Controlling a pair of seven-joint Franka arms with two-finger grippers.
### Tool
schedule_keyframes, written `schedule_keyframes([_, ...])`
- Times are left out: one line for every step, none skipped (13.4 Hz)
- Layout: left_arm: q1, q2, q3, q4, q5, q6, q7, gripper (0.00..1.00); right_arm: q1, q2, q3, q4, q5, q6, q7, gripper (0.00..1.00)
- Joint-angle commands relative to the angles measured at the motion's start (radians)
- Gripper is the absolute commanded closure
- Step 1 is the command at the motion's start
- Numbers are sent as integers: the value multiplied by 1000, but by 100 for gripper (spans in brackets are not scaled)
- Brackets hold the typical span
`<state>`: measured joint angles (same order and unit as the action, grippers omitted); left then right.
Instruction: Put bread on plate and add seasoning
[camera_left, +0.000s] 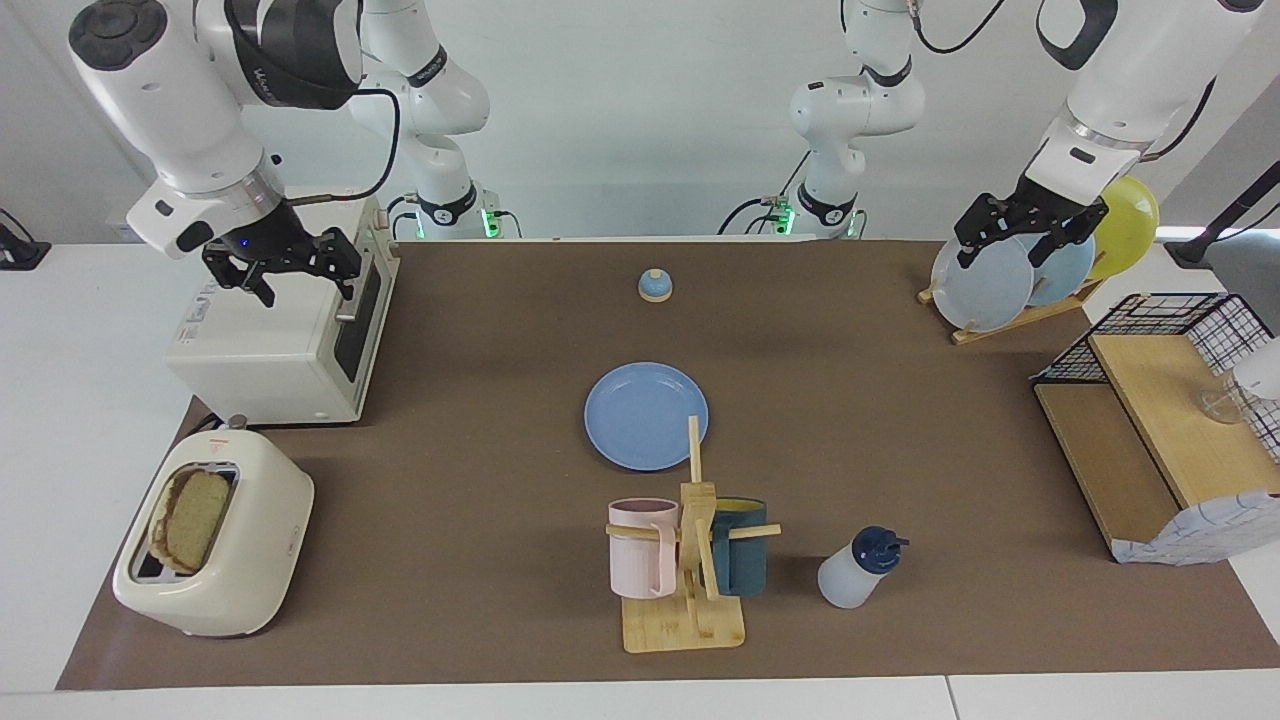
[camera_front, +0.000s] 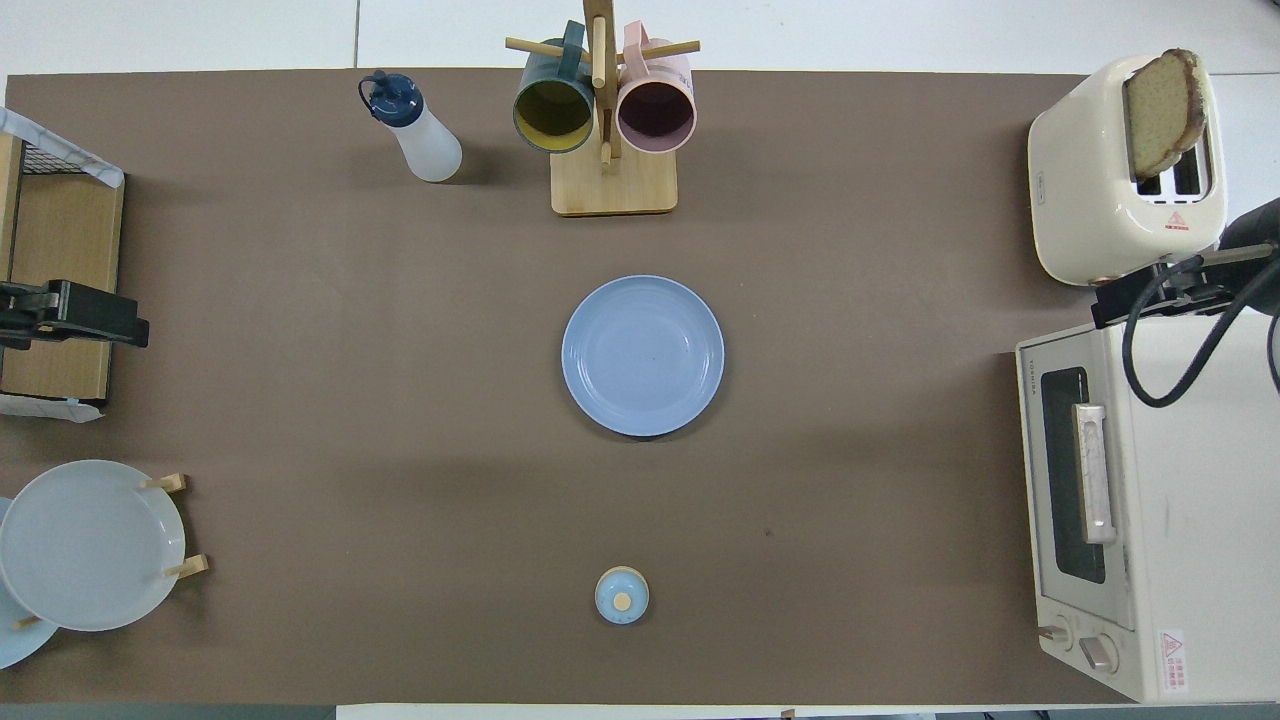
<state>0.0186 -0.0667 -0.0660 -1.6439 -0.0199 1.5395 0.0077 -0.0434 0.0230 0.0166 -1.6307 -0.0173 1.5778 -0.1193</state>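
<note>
A: Take the plate (camera_left: 645, 415) as the marker, lying flat in the middle of the brown mat (camera_left: 480, 450). What sits nearer to the robots than it?

B: A small blue-topped bell (camera_left: 655, 285), well apart from the plate. Up at that end both arms wait in the air. The right gripper (camera_left: 283, 268) hangs over the white toaster oven (camera_left: 275, 340) at the right arm's end, fingers spread, nothing in them. The left gripper (camera_left: 1030, 228) hangs over the wire-and-wood shelf at the left arm's end, likewise spread wide and empty.

A: And the plate itself?

B: Bare, nothing on it.

A: Farther from the robots than the plate?

B: Just past its rim stands a wooden mug tree (camera_left: 690, 570) with a pink mug (camera_left: 640, 548) and a dark teal mug (camera_left: 742, 560) hung on its pegs. Beside the tree, toward the left arm's end, is the seasoning (camera_left: 858, 570), a whitish bottle with a navy cap, standing apart from everything.

A: The bread (camera_left: 192, 520)?

B: Well apart from the plate toward the right arm's end, standing upright in a slot of the cream toaster (camera_left: 215, 545), its upper half sticking out. The wire-and-wood shelf (camera_left: 1160, 420) sits at the left arm's end.
</note>
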Motion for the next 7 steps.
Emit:
schedule_keyframes([-3, -8, 15, -10, -11, -6, -15, 0, -1, 2, 0, 6, 25, 7, 18, 0])
schedule_keyframes([-3, -10, 14, -11, -9, -6, -9, 0, -1, 2, 0, 6, 25, 7, 18, 0])
schedule_keyframes([-3, -13, 12, -13, -9, -7, -2, 0, -1, 2, 0, 6, 23, 19, 14, 0])
schedule_keyframes([-14, -13, 11, -20, -6, 17, -6, 0, -1, -2, -1, 3, 20, 48, 15, 0])
schedule_keyframes([-13, -13, 9, -22, 8, 17, -9, 0, -1, -3, -1, 2, 7, 79, 14, 0])
schedule_keyframes([-12, -13, 8, -19, 46, 16, -2, 0, -3, -6, -1, 2, 10, 124, 18, 0])
schedule_keyframes([-34, -15, -4, -24, 107, 11, -3, 0, -13, -5, -1, 2, 13, 155, 7, 0])
